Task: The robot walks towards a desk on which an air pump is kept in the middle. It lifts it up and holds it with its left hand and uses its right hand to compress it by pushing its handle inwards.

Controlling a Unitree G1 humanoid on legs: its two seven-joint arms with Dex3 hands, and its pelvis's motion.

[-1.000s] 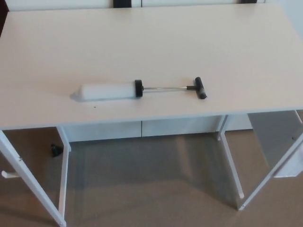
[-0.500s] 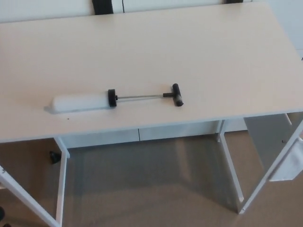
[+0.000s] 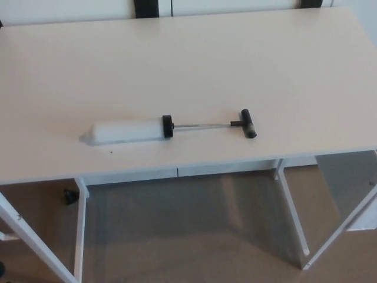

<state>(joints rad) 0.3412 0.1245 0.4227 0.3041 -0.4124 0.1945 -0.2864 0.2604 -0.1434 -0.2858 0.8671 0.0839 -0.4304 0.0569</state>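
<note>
An air pump lies flat on the pale desk (image 3: 188, 65), near its front edge. Its white barrel (image 3: 125, 131) points left and ends in a black collar (image 3: 168, 126). A thin metal rod (image 3: 203, 125) runs right, fully drawn out, to a black T-handle (image 3: 248, 123). Only the tip of my left hand shows in the head view, and nothing touches the pump.
The desk's front edge crosses the picture below the pump. White legs (image 3: 290, 215) and slanted braces (image 3: 35, 244) stand under it on a beige floor. A small black object (image 3: 71, 196) sits on the floor at the left. Dark upright strips (image 3: 146, 7) show behind the desk.
The whole picture has swung left and back right as the camera moved. The pump lies unchanged on the desk, rod still drawn out.
</note>
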